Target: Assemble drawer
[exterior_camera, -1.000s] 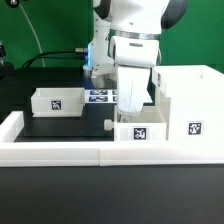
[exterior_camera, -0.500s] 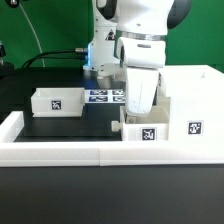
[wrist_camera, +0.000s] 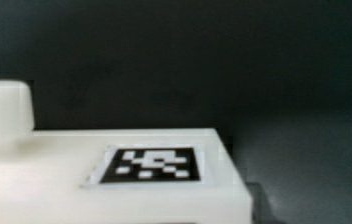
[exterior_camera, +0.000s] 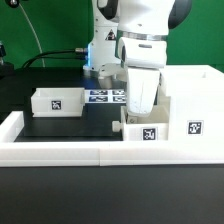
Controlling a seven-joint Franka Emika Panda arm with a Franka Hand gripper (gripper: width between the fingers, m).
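Assembly: early, by my reading (0 of 2 trays is clearly seated in the shell). Both have yet to be slid home.
Cabinet shell (exterior_camera: pixel 188 95): upright at the exterior view's right, with a tag on its near face. It stands behind the border wall (exterior_camera: pixel 60 152).
Shell-side tray (exterior_camera: pixel 147 133): just beside the shell's open side, with its tag facing the camera. I cannot tell whether its end has entered the opening.
Lone tray (exterior_camera: pixel 57 101): well apart at the exterior view's left, on the black table (exterior_camera: pixel 70 125), and nothing is touching it.
Contents: nothing shows above either rim, though the low angle hides most of both interiors. The shell's inside is not visible either.
Gripper (exterior_camera: pixel 141 110): directly over the shell-side tray, with its tips lost behind the tray's rim. It is nearly closed, but I cannot tell whether it is gripping or only pressing.
Wrist view: a tagged white face (wrist_camera: pixel 155 165) lies close under the camera, blurred (probably the shell-side tray).
Marker board (exterior_camera: pixel 104 96): flat on the table behind the arm.
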